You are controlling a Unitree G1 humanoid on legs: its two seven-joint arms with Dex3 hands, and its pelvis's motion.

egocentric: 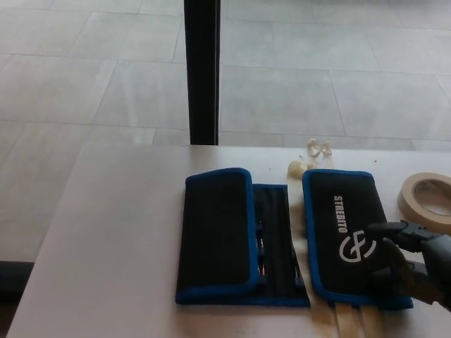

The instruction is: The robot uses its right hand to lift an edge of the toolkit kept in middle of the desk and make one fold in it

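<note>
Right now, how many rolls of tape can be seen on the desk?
1. The roll of tape lies at the desk's right edge, beside the toolkit, just above the right hand. It is partly cut off by the frame; others may lie outside the view.

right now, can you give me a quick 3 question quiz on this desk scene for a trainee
1. True or false: the right hand is at the toolkit's right flap.
2. What lies at the desk's right edge? A) tape roll B) mug C) scissors
3. What word is printed in white on the right flap?

Key: 1 true; 2 A; 3 STREBITO
</note>
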